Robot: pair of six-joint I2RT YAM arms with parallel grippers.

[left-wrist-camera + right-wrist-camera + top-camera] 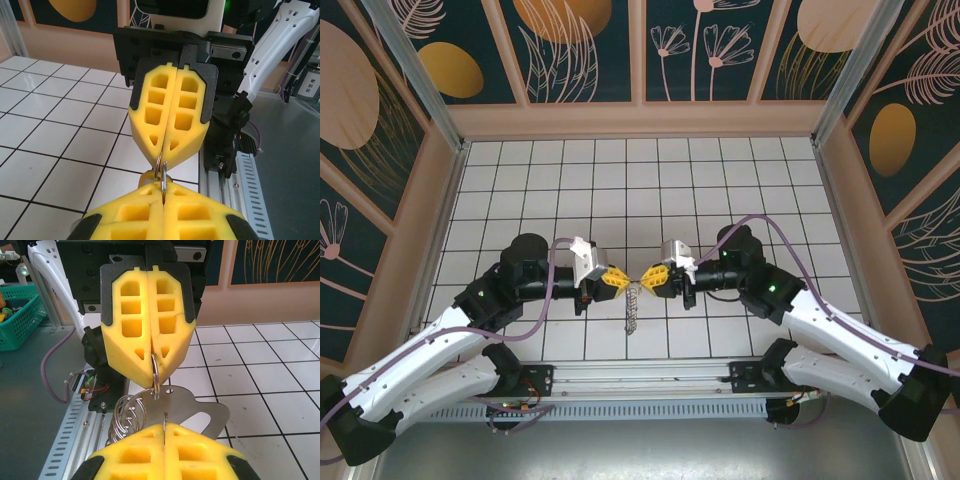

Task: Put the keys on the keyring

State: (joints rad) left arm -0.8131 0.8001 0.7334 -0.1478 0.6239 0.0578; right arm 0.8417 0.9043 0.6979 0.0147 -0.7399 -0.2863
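Note:
My left gripper (617, 277) and right gripper (650, 275) meet tip to tip above the tiled floor, both shut. The left gripper (152, 360) pinches the keyring (155, 377), a thin wire loop threaded through a hole in a flat silvery plate (200, 402). My right gripper (164, 429) is shut on the edge of a second thin wire ring (164, 417). In the left wrist view the two rings (163, 172) overlap between the left gripper (164, 192) and the right gripper (164, 150). A toothed silvery bundle, the row of wire rings on the plate, hangs below. No single key blade can be made out.
Several more wire rings (127, 415) hang from the plate's left side. The aluminium rail (640, 385) with both arm bases runs along the near edge. A green basket (17, 315) sits off the table. Patterned walls enclose the white tiles (640, 190).

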